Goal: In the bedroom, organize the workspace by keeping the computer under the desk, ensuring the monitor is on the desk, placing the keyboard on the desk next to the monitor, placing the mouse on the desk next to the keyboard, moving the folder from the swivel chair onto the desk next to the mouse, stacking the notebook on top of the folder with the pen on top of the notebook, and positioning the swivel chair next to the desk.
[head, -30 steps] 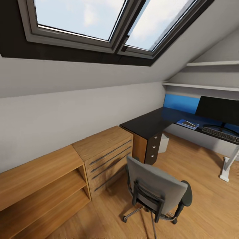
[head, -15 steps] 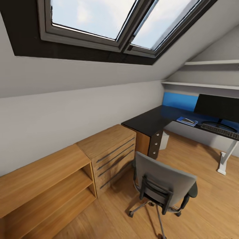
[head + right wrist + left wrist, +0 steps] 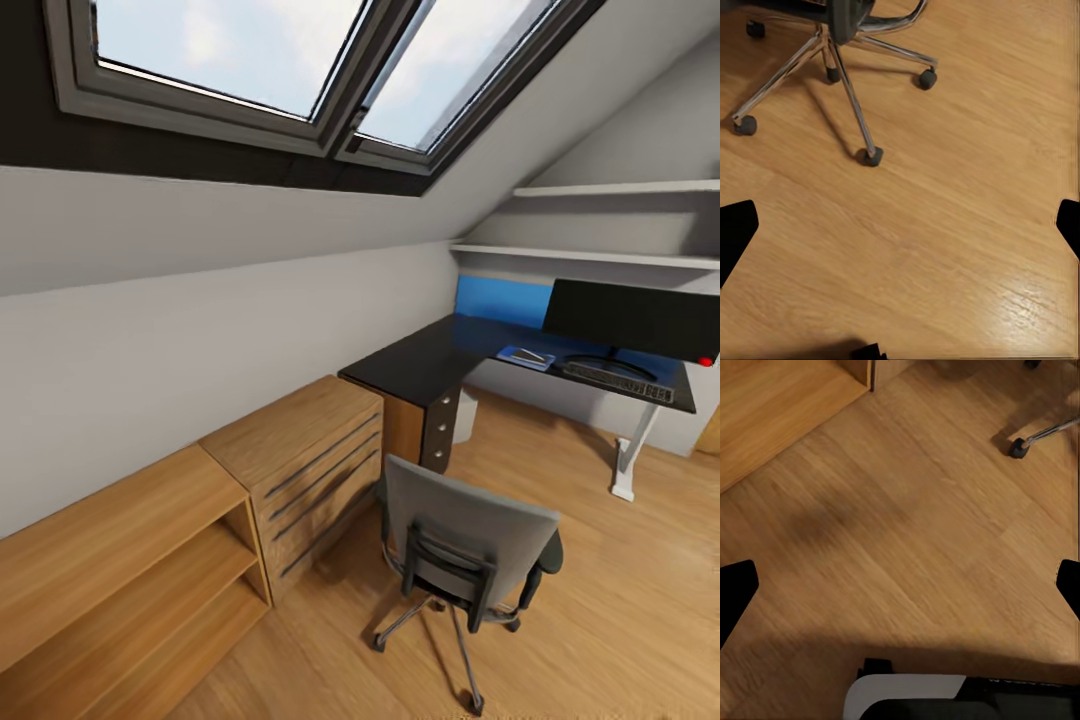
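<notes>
Left gripper (image 3: 900,585): fingertips sit at opposite edges of its wrist view, so jaws spread wide, nothing between them; it hangs over bare wood floor (image 3: 907,510), prob. just carried low while the base drives. Right gripper (image 3: 900,225): same, jaws wide, empty, over the floor near the swivel chair (image 3: 470,545) w/ its chrome star legs and black casters.

Chair stands apart from the desk (image 3: 420,365), back turned to the camera: grey cloth back, black armrests. Seat is hidden, so can't tell if anything lies on it.

Desk is black, smooth, L-shaped, w/ drawers w/ round knobs at its near end. Along its far edge stands the monitor (image 3: 630,318), wide and flat black; keyboard (image 3: 605,375) lies just in front of the monitor's foot. Folder (image 3: 527,356), flat bright blue, lies near the inner corner w/ a dark thin thing on it, likely the notebook; pen too small to tell. Computer (image 3: 463,415): pale box under the desk, beside the drawers.

Light wooden drawer unit (image 3: 300,460) stands against the wall, touching the desk's near end.
</notes>
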Controlling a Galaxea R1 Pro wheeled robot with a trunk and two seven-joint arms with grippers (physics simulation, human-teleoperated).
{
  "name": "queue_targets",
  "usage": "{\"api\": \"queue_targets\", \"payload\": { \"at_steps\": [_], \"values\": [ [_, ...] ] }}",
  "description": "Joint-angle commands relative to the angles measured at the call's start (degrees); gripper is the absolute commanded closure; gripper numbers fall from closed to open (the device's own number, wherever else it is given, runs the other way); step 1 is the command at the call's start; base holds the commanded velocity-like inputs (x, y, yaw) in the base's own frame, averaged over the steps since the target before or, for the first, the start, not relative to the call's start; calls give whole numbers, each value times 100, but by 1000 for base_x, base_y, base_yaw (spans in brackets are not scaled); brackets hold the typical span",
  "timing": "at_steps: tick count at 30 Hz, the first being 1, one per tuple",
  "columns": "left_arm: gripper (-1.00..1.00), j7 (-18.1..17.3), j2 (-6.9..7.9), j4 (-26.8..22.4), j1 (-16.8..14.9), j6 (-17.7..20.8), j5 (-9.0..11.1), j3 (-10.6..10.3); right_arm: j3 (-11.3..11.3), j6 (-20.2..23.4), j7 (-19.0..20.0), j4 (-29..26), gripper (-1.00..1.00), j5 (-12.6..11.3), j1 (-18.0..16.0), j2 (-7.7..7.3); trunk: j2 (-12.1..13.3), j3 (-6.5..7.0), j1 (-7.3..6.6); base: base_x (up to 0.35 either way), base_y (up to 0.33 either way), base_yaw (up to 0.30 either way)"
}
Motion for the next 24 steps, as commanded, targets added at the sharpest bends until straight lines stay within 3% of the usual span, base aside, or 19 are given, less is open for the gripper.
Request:
{"api": "queue_targets", "payload": {
  "at_steps": [1, 24],
  "values": [
    [-100, -26, 2, 4, -4, -16, 62, -44, 49, -15, -33, 12, -100, -12, -8, 2, -13, -13, 4, 0, 2, -258],
    [-100, -25, -89, 4, -4, -16, 64, -40, 49, -15, -33, 14, -100, -6, -8, -1, -13, -75, 4, 0, 0, -231]
  ]
}}
